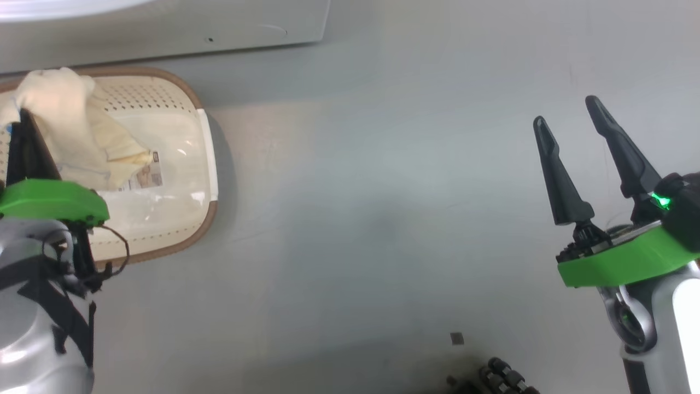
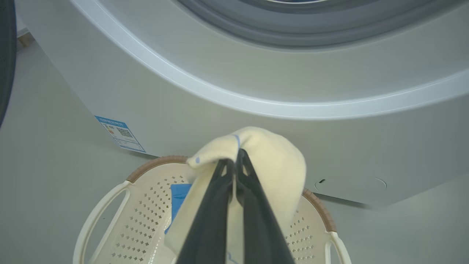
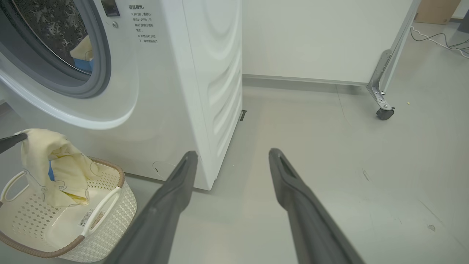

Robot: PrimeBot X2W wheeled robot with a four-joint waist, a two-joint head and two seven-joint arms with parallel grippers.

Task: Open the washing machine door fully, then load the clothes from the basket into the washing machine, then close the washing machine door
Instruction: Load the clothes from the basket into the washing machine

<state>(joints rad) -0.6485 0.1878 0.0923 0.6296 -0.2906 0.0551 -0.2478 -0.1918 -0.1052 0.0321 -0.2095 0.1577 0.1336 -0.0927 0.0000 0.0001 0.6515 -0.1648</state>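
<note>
currently, l pincer (image 2: 234,158) clenched on clothes (image 2: 275,158) over basket (image 2: 146,214), r pincer (image 1: 565,111) splayed wide

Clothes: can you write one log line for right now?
left pincer: shut on clothes | clothes: hanging into basket | right pincer: open

Washer (image 3: 165,110): 1, ahead of the left gripper (image 2: 234,156).
Basket (image 3: 121,214): 1, below it; handles (image 2: 91,220): 2.
Garments: 2. The held piece (image 2: 274,161) is in the left gripper, the drum piece (image 3: 82,51) up-left of the right gripper (image 1: 566,112).
Grippers: 2, with 2 fingers (image 1: 558,175) each.
Blue sticker (image 2: 121,134): 1, left of the left gripper.
Caster (image 3: 384,113): 1, far right of the right gripper.
</note>
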